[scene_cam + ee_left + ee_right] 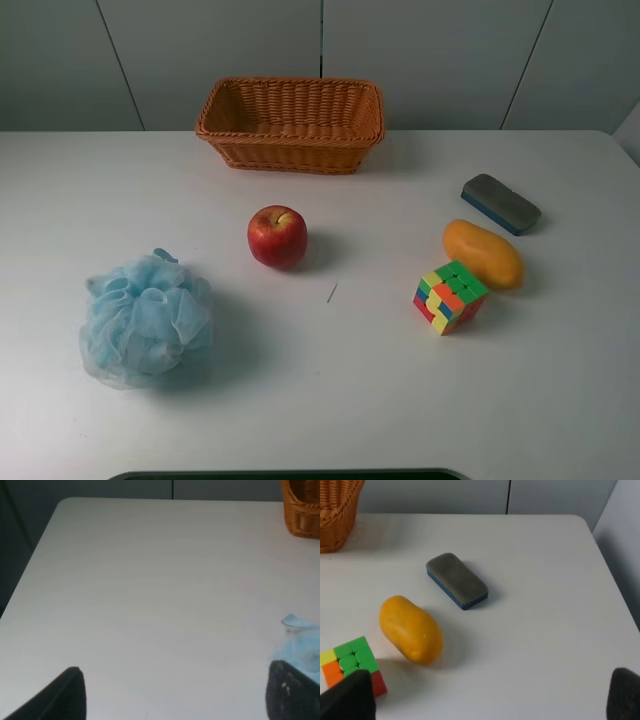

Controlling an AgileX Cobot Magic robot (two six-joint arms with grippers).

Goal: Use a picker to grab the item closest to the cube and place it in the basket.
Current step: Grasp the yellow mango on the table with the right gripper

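Observation:
A multicoloured cube [450, 296] sits right of the table's middle; it also shows in the right wrist view [352, 665]. An orange-yellow mango [484, 253] lies right behind it, nearly touching; the right wrist view shows it too [411, 635]. The wicker basket [290, 123] stands empty at the back centre. Neither arm shows in the exterior view. My right gripper [485, 700] is open and empty, short of the mango and cube. My left gripper [177, 700] is open and empty over bare table near the left edge.
A grey-and-blue eraser [500, 203] lies behind the mango. A red apple [277, 236] sits at the centre. A light blue bath puff [145, 318] lies front left, beside my left finger [292, 692]. The white table [330, 400] ends at the left and right.

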